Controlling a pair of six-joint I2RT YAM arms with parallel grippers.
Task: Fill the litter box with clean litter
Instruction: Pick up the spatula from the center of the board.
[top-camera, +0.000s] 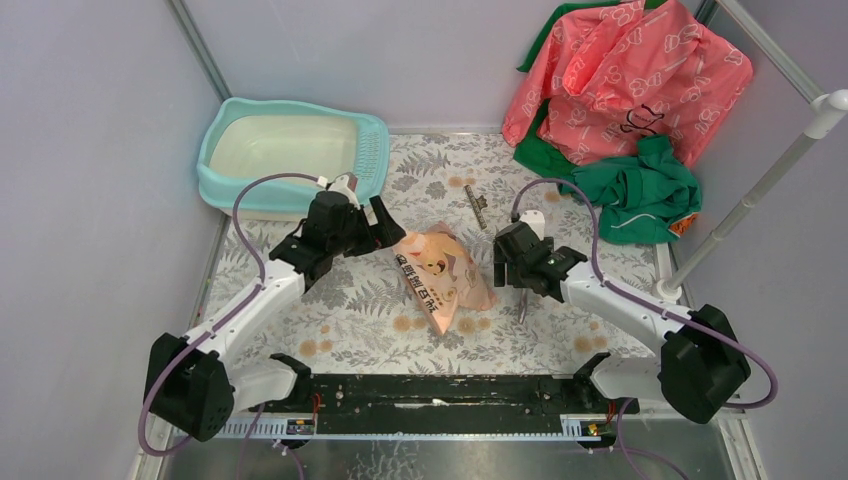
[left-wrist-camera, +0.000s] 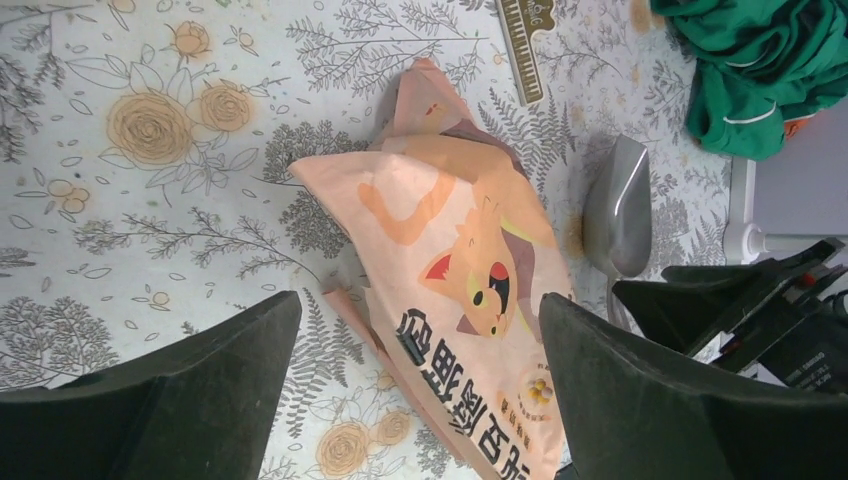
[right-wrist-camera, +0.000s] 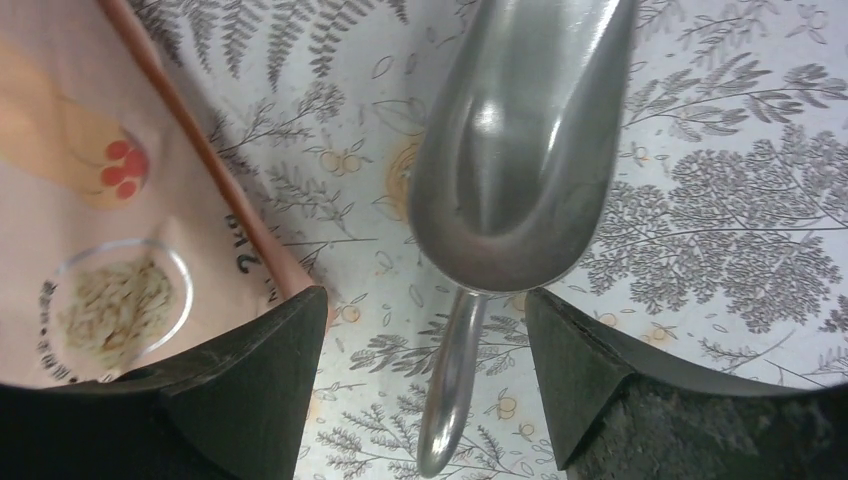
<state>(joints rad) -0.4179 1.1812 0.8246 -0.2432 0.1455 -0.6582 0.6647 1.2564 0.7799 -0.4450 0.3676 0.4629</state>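
Note:
The turquoise litter box (top-camera: 372, 150) with its cream inner pan stands at the back left, and no granules show in it. The clean litter is in its bag, showing through a clear window. A pink-orange printed bag (top-camera: 440, 275) lies flat mid-table. My left gripper (top-camera: 385, 224) hangs open at the bag's left edge; in the left wrist view its jaws (left-wrist-camera: 418, 305) straddle the bag (left-wrist-camera: 450, 230) without touching it. My right gripper (top-camera: 510, 266) is open just right of the bag. Its jaws (right-wrist-camera: 425, 310) stand either side of the handle of a grey metal scoop (right-wrist-camera: 520, 150), which lies on the cloth.
A heap of pink and green clothing (top-camera: 620, 80) fills the back right, with a white pole (top-camera: 760, 190) beside it. A small brown ruler-like strip (top-camera: 478, 205) lies behind the bag. Grey walls close in on the left and back.

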